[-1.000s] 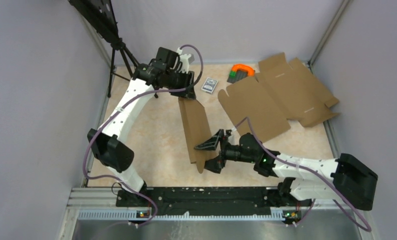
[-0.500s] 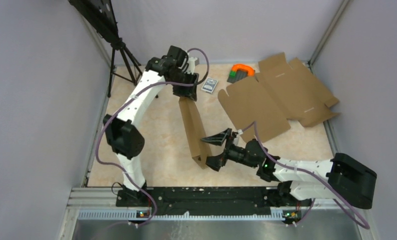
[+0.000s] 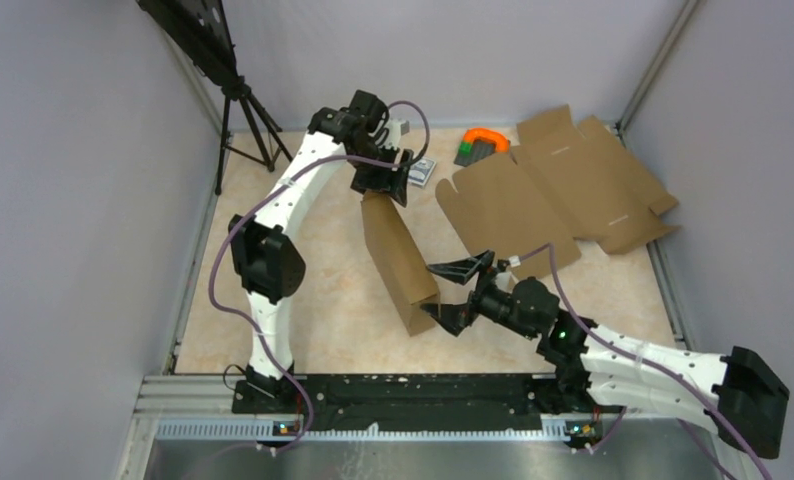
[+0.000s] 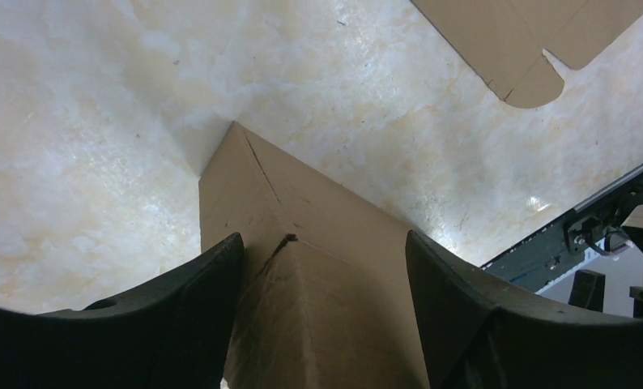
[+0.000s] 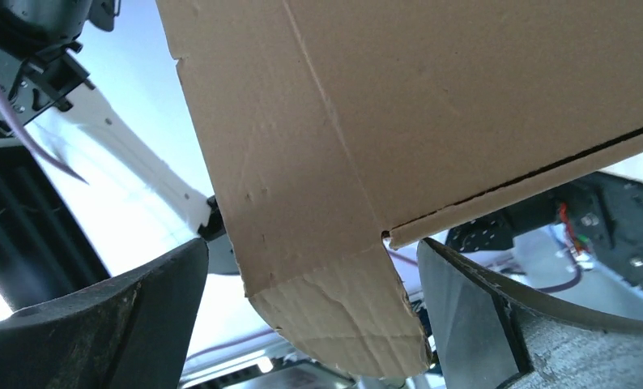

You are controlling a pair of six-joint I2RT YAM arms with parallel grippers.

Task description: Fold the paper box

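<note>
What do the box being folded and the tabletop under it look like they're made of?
The paper box: plain brown cardboard, matte; scored creases, a die-cut slit and a rough fibrous edge show in the right wrist view. The table: smooth cream surface with marbled veining and slight sheen, perhaps laminate or a stone-look sheet; real stone cannot be ruled out.

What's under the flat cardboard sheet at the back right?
Nothing shows beneath the flat cardboard sheet; it lies spread on the table. An orange-and-grey object sits at its far edge, possibly tucked slightly under. Whatever else the sheet covers is hidden.
</note>
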